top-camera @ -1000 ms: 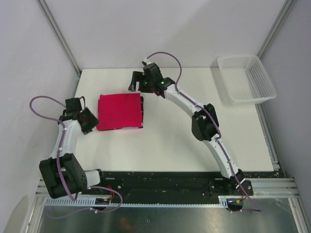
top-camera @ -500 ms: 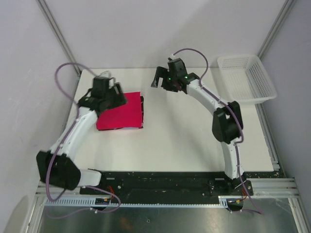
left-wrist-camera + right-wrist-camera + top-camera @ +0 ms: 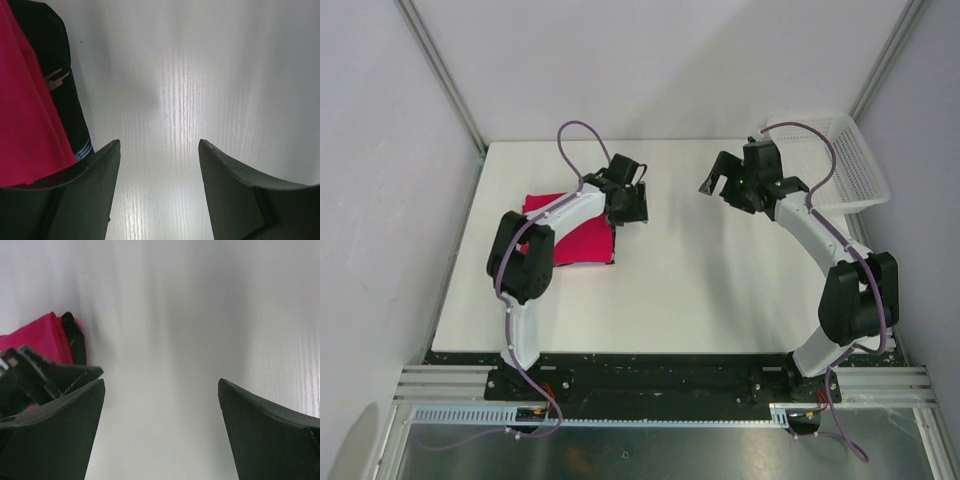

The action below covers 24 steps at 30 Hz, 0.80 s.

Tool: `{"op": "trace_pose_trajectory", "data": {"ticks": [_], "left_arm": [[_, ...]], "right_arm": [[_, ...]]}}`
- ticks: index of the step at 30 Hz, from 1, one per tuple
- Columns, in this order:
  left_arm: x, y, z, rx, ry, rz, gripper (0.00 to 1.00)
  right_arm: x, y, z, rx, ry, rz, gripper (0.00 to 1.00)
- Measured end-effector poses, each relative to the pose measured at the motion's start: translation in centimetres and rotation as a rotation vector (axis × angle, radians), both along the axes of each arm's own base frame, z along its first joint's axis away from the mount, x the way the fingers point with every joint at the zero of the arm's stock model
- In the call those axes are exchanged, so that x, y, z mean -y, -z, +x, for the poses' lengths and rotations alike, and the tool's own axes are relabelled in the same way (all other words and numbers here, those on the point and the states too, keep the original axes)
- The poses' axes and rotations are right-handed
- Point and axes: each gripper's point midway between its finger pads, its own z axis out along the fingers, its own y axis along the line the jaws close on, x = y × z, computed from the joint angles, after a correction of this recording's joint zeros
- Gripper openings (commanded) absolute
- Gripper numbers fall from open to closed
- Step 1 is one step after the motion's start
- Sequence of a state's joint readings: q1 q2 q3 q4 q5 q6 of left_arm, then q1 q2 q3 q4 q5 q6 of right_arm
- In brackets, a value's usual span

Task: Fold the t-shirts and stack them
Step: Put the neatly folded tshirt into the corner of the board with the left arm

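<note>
The crimson-pink t-shirt (image 3: 582,243) lies folded on the left of the white table, on top of the folded black t-shirt, whose edge (image 3: 613,238) shows along its right side. In the left wrist view the pink shirt (image 3: 25,115) and the black shirt (image 3: 55,65), with tan print and light-blue stripes, are at the left. My left gripper (image 3: 628,205) (image 3: 159,150) is open and empty over bare table just right of the stack. My right gripper (image 3: 712,183) (image 3: 161,385) is open and empty, right of centre. The right wrist view shows the stack (image 3: 45,335) far left.
A white mesh basket (image 3: 860,180) stands at the table's back right corner, just behind my right arm. My left arm reaches across the shirt stack. Metal frame posts stand at the back corners. My left gripper shows in the right wrist view (image 3: 45,375).
My left arm has swung from the stack's left side across it to its right edge. My right gripper has moved right, away from the stack, towards the basket.
</note>
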State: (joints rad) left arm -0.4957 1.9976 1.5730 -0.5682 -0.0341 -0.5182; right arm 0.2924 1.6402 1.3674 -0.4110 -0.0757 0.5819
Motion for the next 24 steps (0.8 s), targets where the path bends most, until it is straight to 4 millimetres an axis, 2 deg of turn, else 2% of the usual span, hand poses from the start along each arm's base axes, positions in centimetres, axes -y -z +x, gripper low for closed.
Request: {"op": "trace_pose_trajectory", "data": {"ticks": [6, 11, 15, 16, 21, 24], "left_arm": [[-0.8, 2.1, 0.6, -0.045, -0.027, 0.012, 0.69], [-2.6, 3.8, 1.1, -0.081, -0.082, 0.018, 0.69], [-5.3, 5.5, 0.9, -0.11, -0.172, 0.021, 0.69], [-5.8, 5.4, 0.9, -0.107, -0.193, 0.012, 0.69], [-10.9, 5.6, -0.6, -0.106, -0.334, 0.02, 0.69], [-14.6, 5.7, -2.4, -0.112, -0.428, 0.029, 0.69]], "right_arm": [[0.1, 0.2, -1.4, -0.007, -0.013, -0.004, 0.99], [-0.4, 0.7, -1.9, -0.019, -0.029, -0.005, 1.0], [-1.2, 1.0, -2.3, -0.023, -0.049, -0.007, 0.99], [-1.4, 1.2, -2.5, -0.026, -0.055, -0.008, 0.99], [-2.5, 2.2, -3.5, -0.049, -0.086, -0.016, 0.99], [-3.2, 2.7, -4.1, -0.057, -0.105, -0.02, 0.99]]}}
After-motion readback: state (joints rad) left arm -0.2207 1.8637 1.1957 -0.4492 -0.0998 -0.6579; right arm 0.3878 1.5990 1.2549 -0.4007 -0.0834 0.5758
